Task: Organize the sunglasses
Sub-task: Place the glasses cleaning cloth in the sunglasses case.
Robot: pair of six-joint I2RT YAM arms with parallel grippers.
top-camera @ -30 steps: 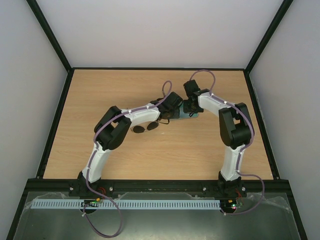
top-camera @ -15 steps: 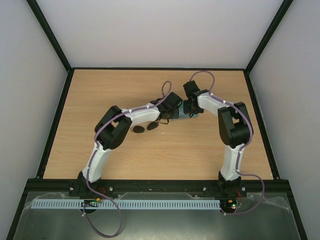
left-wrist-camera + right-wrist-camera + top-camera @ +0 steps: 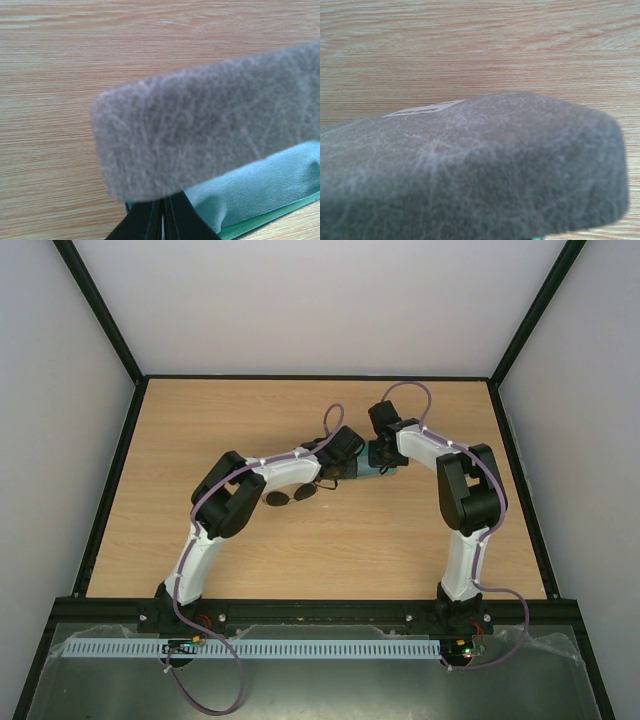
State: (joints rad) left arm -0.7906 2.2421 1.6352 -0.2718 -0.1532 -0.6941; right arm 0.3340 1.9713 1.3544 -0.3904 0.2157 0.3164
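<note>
Sunglasses (image 3: 290,495) lie on the tabletop (image 3: 400,540) beside the left forearm, away from the left fingers (image 3: 146,225) (pinched closed, as are the right fingers (image 3: 379,454)) at the case (image 3: 210,135), so a slipping case could drop, or drag the cloth (image 3: 250,190), onto them.

A light wooden table (image 3: 200,430) carries everything. Near its middle sits a grey case (image 3: 200,135). A blue cloth (image 3: 255,190) lies in the teal lining of the open case. The sunglasses (image 3: 290,494) lie on bare wood left of the case, apart from it.
</note>
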